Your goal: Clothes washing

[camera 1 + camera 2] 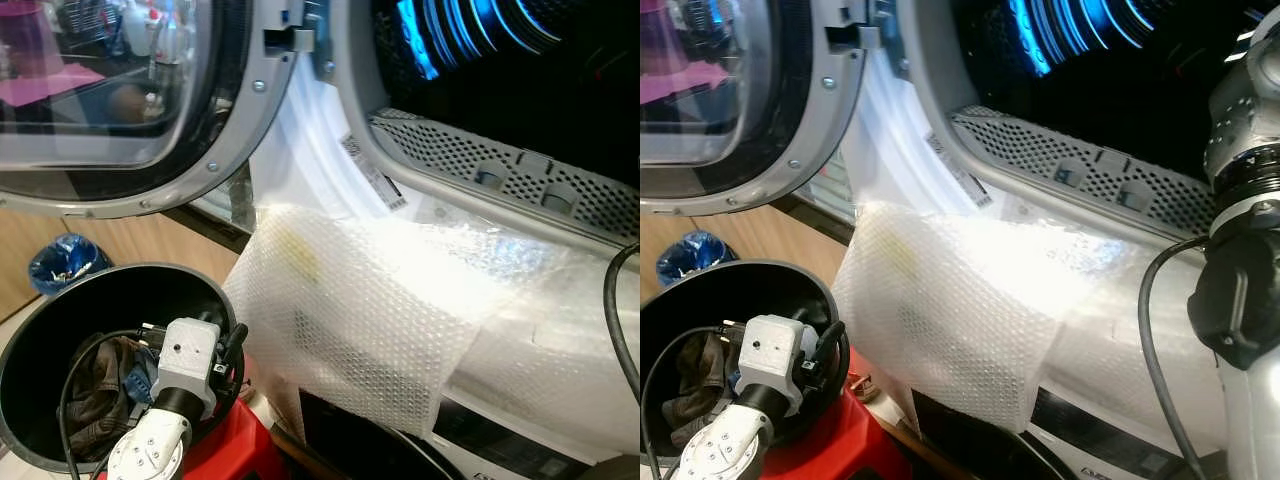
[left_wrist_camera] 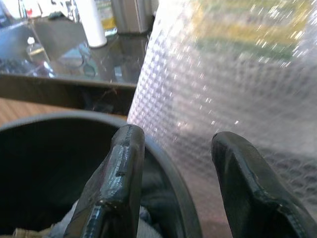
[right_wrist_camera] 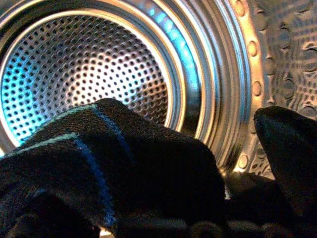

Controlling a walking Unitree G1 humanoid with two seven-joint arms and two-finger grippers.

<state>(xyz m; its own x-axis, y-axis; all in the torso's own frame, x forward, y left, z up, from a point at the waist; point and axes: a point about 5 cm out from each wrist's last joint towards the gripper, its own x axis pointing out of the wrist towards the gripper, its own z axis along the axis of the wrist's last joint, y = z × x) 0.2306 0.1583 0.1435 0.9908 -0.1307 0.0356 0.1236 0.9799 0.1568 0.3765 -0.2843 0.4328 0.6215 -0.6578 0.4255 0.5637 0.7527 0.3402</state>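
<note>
Fingers (image 2: 119, 188) of left gripper (image 2: 173, 188) parted over bin (image 1: 60, 300) rim, right gripper (image 3: 233, 198) open at dark cloth (image 3: 109, 163) inside drum (image 3: 89, 74), cloth's lower edge cut off at 6 o'clock.

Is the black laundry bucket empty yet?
No. Brown clothes remain in the black bucket, beneath the left gripper.

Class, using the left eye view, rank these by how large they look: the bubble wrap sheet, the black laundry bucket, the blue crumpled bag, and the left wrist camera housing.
Largest to smallest:
1. bubble wrap sheet
2. black laundry bucket
3. left wrist camera housing, nearer the camera, so its lead is unsure
4. blue crumpled bag
</note>
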